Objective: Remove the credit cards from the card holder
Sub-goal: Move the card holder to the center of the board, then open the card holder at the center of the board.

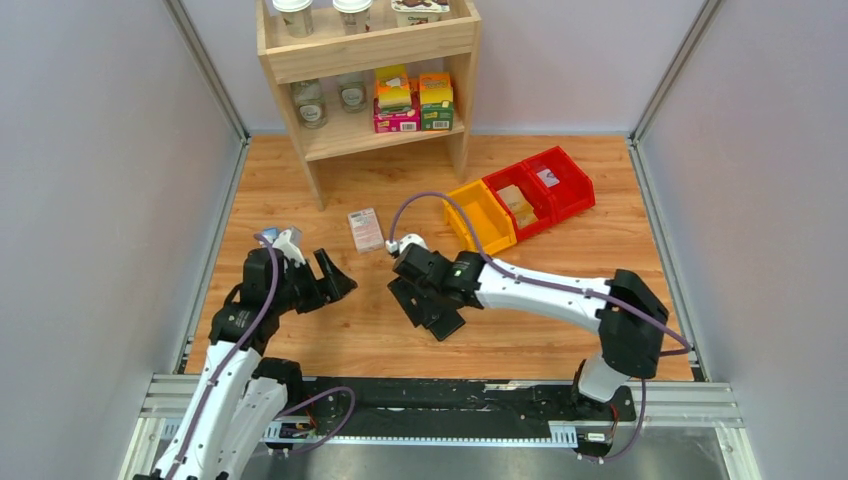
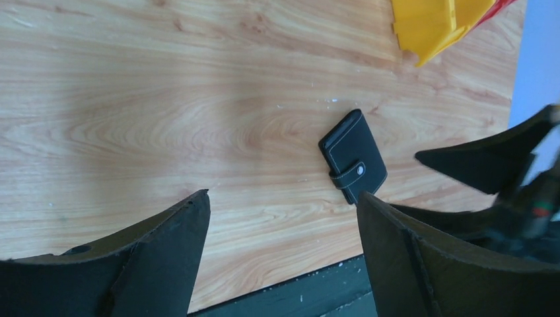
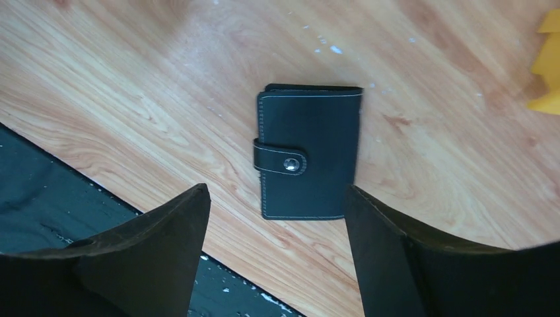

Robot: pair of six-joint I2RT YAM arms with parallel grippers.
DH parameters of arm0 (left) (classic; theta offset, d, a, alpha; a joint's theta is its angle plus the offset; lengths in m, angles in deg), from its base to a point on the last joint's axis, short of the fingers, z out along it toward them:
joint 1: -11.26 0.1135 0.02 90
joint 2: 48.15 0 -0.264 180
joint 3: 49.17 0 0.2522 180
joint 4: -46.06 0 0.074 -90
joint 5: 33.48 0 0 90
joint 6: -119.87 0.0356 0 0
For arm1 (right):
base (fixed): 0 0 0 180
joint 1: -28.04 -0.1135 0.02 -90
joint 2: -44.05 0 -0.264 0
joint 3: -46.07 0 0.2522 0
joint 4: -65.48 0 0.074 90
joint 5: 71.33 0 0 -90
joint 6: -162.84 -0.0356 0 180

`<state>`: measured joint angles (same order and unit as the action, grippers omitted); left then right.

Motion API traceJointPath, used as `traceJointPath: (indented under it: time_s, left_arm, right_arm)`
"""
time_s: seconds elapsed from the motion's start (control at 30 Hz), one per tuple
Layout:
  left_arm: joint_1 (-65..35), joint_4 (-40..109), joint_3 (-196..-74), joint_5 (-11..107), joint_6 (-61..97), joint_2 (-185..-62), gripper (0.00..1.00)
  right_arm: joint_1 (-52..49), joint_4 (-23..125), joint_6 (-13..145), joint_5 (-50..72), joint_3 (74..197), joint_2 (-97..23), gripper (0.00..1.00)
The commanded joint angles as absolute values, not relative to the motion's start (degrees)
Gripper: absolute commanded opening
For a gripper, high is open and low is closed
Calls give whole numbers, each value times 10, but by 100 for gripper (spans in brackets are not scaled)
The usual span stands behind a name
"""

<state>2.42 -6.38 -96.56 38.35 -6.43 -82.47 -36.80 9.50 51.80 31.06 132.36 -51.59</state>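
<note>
- On the wooden table (image 3: pixel 132 79), below my right arm, the card holder (image 3: pixel 309 152) lies flat and closed, with its snap tab (image 3: pixel 280 160) fastened.
- My right gripper (image 3: pixel 276 190) hovers over it, jaws spread wide and holding nothing.
- My left gripper (image 2: pixel 282 198) is also open and empty, with the holder near its right finger.

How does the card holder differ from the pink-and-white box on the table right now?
Colour: the card holder is black, snap tab fastened; the pink-and-white box is pale and printed. Place: the card holder lies by the table's near edge under the open right gripper; the pink-and-white box lies farther back, toward the shelf. Both lie flat, unheld.
</note>
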Motion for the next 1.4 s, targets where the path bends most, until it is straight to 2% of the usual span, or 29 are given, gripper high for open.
traceJointPath:
  time_s: [0.0, 0.07, 0.2, 0.4, 0.57, 0.6, 0.67, 0.73, 1.0, 1.1, 1.27, 1.37]
  left_arm:
    - [-9, -15, -951, 375, -101, -842, 88]
    - [-35, 11, -948, 377, -113, -859, 85]
    - [-108, 62, -949, 401, -133, -910, 77]
    - [-241, 112, -993, 473, -143, -1045, 80]
    - [-332, 122, -1047, 506, -142, -1148, 81]
    - [-347, 123, -1062, 506, -140, -1177, 78]
    - [-362, 117, -1082, 503, -136, -1212, 65]
    - [-374, 110, -1099, 503, -131, -1237, 62]
    - [-388, 73, -1126, 530, -123, -1259, 63]
    - [-388, 64, -1124, 540, -131, -1263, 63]
    - [-387, 48, -1123, 563, -144, -1259, 63]
    - [-388, 47, -1121, 597, -152, -1253, 63]
  right_arm:
    - [-318, 115, 546, 280, 1286, -432, 78]
    - [-281, 119, 539, 258, 1246, -403, 76]
    - [-196, 154, 532, 131, 1165, -366, 70]
    - [-100, 249, 519, -31, 1094, -365, 64]
    - [-83, 296, 524, -89, 1102, -428, 60]
    - [-83, 304, 527, -101, 1107, -444, 59]
    - [-83, 319, 529, -119, 1115, -474, 57]
    - [-83, 333, 528, -124, 1119, -502, 55]
    - [-82, 435, 459, -167, 1076, -539, 46]
    - [-83, 477, 417, -174, 1062, -550, 35]
    - [-86, 539, 346, -131, 1027, -533, 0]
    - [-88, 574, 301, -86, 997, -510, 0]
